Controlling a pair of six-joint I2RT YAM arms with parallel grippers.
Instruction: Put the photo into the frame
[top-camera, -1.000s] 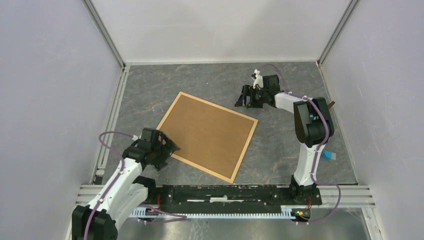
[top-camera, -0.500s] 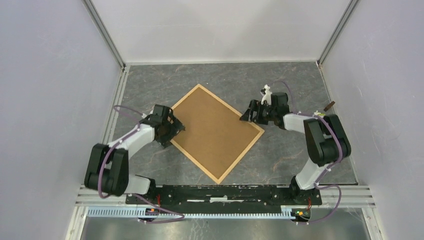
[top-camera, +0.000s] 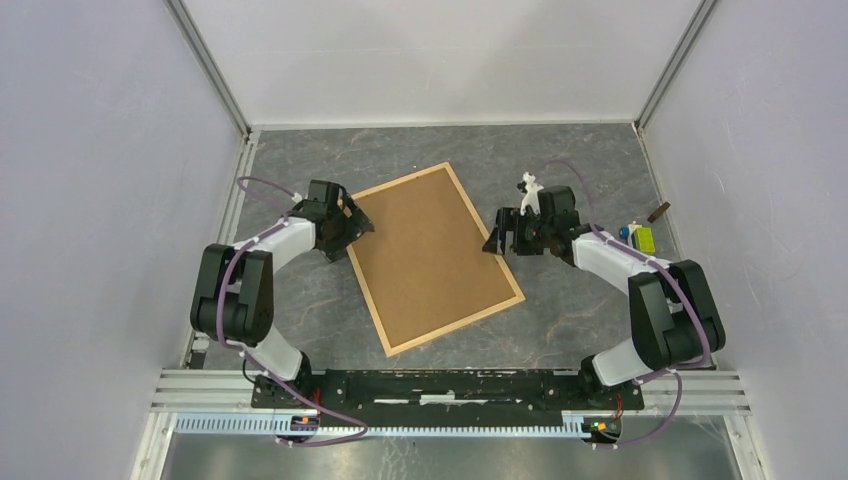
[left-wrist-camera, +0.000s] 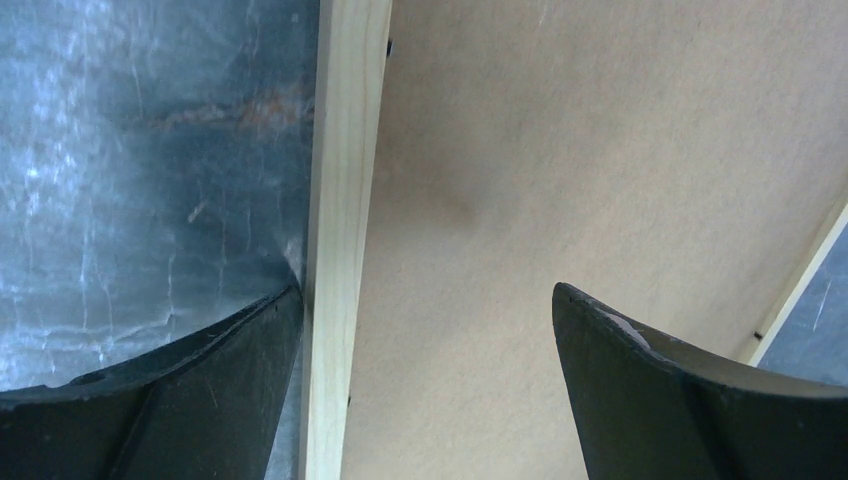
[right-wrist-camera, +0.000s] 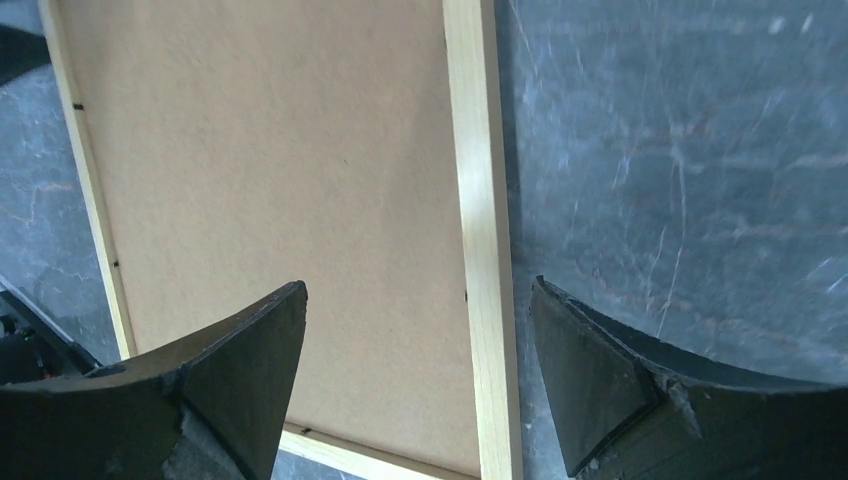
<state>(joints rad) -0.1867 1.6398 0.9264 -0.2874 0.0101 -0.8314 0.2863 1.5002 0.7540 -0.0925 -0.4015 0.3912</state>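
Frame (top-camera: 456, 325) lies flat on the table (top-camera: 560, 170), back side up and skewed, roughly mid-table, w/ the brown backing board (top-camera: 432, 258) filling it. The face side is hidden, so you can't tell what sits under the board. Your L gripper (top-camera: 352, 228) is at the frame's left long rail near the far corner. In the wrist view it (left-wrist-camera: 427, 295) is spread wide and grips nothing: one finger over bare table just outside the rail (left-wrist-camera: 340, 200), the other over the board (left-wrist-camera: 560, 150). Contact w/ the rail can't be judged. Your R gripper (top-camera: 497, 238) is at the opposite long rail, also wide apart (right-wrist-camera: 417, 285) and empty, straddling the rail (right-wrist-camera: 478, 200), w/ one finger over the board (right-wrist-camera: 270, 150) and one over the table. A small yellow-green item (top-camera: 641, 238) sits near the R arm.
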